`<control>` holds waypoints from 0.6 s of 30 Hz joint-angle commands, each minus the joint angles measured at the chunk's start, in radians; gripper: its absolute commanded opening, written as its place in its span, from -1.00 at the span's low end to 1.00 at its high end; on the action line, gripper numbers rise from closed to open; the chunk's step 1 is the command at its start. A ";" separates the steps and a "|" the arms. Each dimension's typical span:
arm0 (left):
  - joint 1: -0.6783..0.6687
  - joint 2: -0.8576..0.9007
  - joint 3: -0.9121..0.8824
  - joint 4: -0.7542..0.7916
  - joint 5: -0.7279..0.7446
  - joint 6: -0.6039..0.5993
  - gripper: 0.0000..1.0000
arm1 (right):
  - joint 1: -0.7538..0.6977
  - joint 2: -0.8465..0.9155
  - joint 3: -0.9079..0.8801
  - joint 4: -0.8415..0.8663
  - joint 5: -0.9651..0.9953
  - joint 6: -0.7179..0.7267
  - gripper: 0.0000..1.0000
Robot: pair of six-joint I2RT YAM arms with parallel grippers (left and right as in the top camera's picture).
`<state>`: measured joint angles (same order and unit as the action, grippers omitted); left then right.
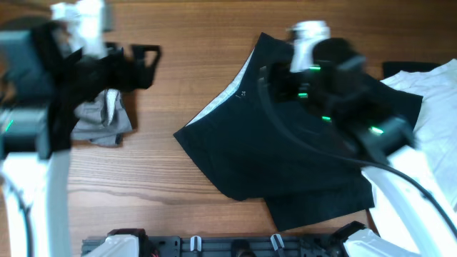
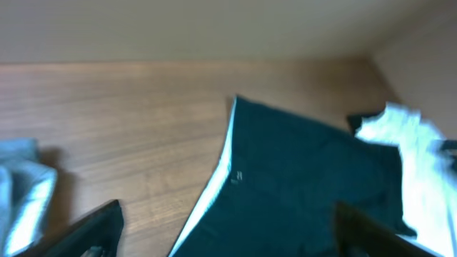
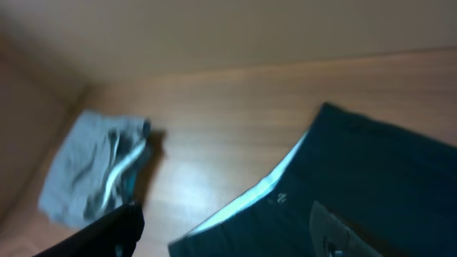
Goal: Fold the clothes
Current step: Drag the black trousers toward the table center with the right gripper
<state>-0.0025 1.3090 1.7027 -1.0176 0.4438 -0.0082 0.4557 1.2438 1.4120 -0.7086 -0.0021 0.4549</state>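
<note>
A dark navy garment [image 1: 285,150] with a pale inner waistband lies spread in the middle of the table; it also shows in the left wrist view [image 2: 300,193] and the right wrist view [image 3: 371,185]. A folded grey garment [image 1: 103,118] lies at the left, also in the right wrist view [image 3: 93,171]. A white garment [image 1: 435,100] lies at the right, also in the left wrist view [image 2: 414,157]. My left gripper [image 1: 146,61] is open and empty above bare wood, left of the dark garment. My right gripper [image 1: 275,82] is open above the dark garment's upper part, holding nothing.
The wooden table [image 1: 193,43] has bare wood at the top and between the grey and dark garments. A black rail with fixtures [image 1: 214,246] runs along the front edge. The white garment hangs toward the right edge.
</note>
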 commanded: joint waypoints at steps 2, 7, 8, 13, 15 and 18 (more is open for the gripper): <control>-0.222 0.293 0.006 0.084 -0.089 0.061 0.55 | -0.150 -0.051 0.009 -0.156 0.021 0.154 0.59; -0.299 0.511 0.006 0.256 -0.090 0.061 0.32 | -0.219 -0.051 0.009 -0.290 0.021 0.154 0.61; -0.311 0.546 0.006 0.284 -0.090 0.061 0.27 | -0.226 -0.051 0.009 -0.298 0.021 0.154 0.61; -0.362 0.748 0.006 0.425 -0.098 0.061 -0.18 | -0.241 -0.051 0.009 -0.319 0.025 0.147 0.62; -0.376 0.815 0.006 0.464 -0.135 0.061 -0.17 | -0.241 -0.050 0.009 -0.338 0.025 0.147 0.63; -0.394 0.882 0.006 0.481 -0.151 0.063 0.08 | -0.241 -0.042 0.008 -0.367 0.033 0.147 0.63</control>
<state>-0.3836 2.1494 1.7035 -0.5465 0.3271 0.0509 0.2188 1.1946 1.4162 -1.0561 0.0086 0.5869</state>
